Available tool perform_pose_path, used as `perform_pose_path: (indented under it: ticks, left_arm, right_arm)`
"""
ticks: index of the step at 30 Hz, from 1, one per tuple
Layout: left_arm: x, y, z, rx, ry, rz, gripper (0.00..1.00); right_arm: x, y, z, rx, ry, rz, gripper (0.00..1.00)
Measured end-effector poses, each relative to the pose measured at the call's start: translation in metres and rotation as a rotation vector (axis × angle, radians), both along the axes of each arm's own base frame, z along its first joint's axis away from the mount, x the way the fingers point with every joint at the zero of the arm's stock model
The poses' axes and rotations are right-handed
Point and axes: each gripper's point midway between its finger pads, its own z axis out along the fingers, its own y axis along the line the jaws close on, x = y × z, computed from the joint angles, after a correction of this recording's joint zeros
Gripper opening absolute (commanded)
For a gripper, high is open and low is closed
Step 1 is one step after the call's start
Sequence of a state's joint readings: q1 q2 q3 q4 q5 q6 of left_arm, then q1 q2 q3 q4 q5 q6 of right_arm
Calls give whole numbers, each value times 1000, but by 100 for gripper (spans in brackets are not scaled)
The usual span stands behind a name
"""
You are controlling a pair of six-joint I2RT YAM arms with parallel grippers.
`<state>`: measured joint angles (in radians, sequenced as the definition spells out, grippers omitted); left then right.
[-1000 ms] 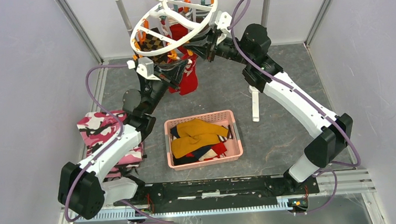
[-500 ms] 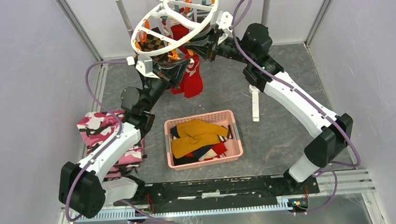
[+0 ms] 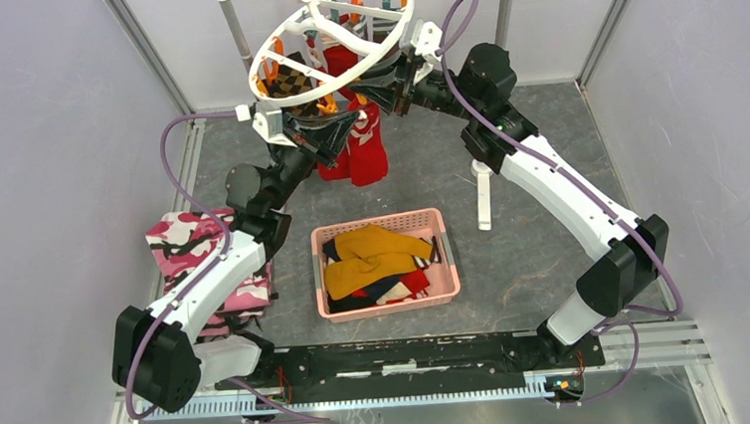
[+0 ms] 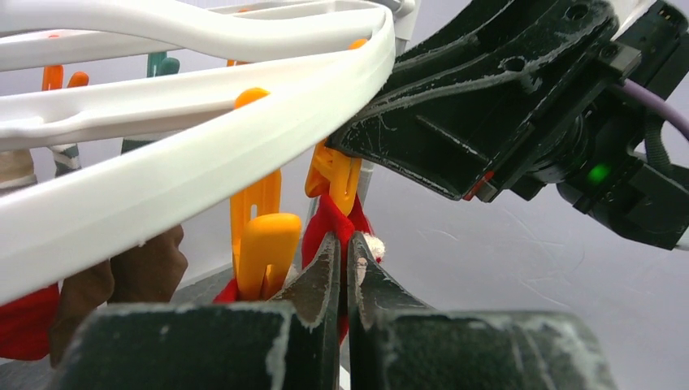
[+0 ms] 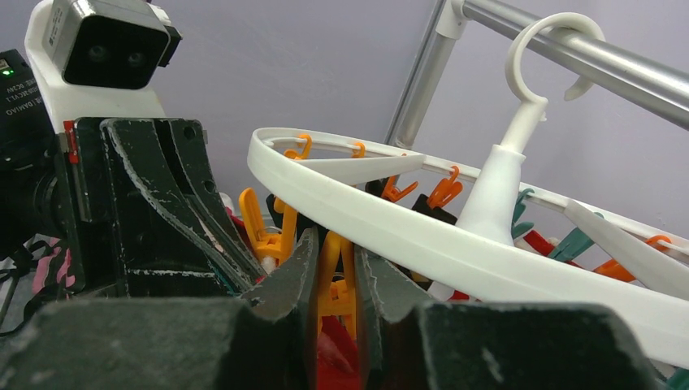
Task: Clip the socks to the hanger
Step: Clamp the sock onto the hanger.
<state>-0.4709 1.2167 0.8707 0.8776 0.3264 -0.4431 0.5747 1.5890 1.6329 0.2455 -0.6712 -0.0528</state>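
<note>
Overhead view. The hanger is found at twelve o'clock, hooked on the metal rack pole and tilted, its six o'clock edge lowest. Both arms are raised to that edge.

Right gripper: it is brought in from the four o'clock side. Its jaws are drawn in to a narrow gap and are pressed on an orange clip hanging under the outer ring. The clip is seen squarely between the two fingers.

Left gripper: it is brought up from the seven o'clock side and held directly beneath the same clip. The jaws are closed to a hairline. Red cloth is seen between the tips, so the top edge of the red sock is judged to be pinched there. Whether the clip has bitten the cloth cannot be told.

Socks: the red sock hangs down from the ring's six o'clock edge, between the two grippers. An argyle sock is noted under the ring at its eight o'clock side. Further socks, with mustard yellow ones on top, lie heaped in the pink basket at the centre of the table.

A camouflage cloth lies at eight o'clock, partly covered by the left arm.
</note>
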Motion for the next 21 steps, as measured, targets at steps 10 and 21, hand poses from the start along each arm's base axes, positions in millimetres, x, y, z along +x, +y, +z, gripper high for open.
perform_pose_path:
  ticks: [10, 21]
  left_arm:
    - [-5, 6, 13, -58, -10, -35, 2]
    - [-3, 7, 13, -77, 1, -43, 6]
  right_arm:
    - [0, 0, 0, -1, 0, 4, 11]
    - [-4, 1, -1, -7, 3, 28, 58]
